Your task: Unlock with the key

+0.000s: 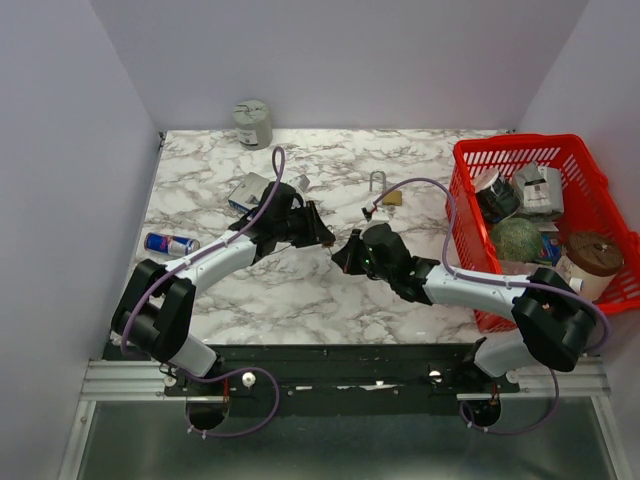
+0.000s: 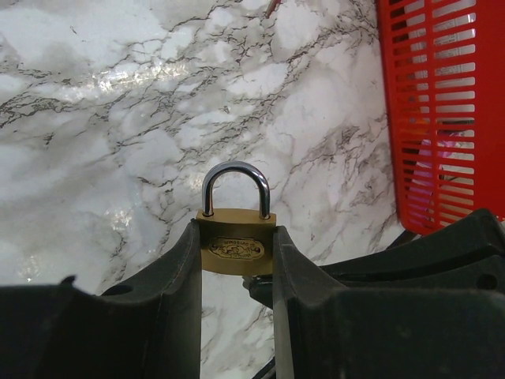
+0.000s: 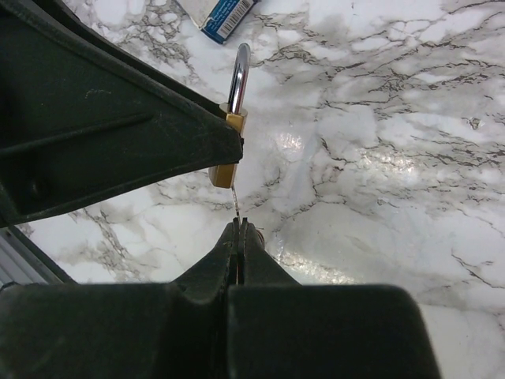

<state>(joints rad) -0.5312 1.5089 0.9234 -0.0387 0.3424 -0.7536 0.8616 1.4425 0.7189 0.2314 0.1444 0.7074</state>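
White-and-grey marble table (image 1: 300, 290) fills the space between plain pale walls, and we work just above its middle. Our left gripper (image 2: 237, 257) is clamped on the brass body of the padlock (image 2: 235, 241), one finger on each side, with the steel shackle (image 2: 235, 170) standing upright and seated in the body. Our right gripper (image 3: 239, 230) faces it from the opposite side, its fingers pressed fully together on the key (image 3: 236, 202), of which we see only a thin edge-on sliver. That sliver reaches the padlock's underside; we cannot tell whether it has entered the keyhole. Behind the grippers a second padlock (image 1: 386, 192) lies on the marble. A red basket (image 1: 520, 140) of odds and ends stands at the right edge, and a blue can (image 1: 170, 243) lies at the left.
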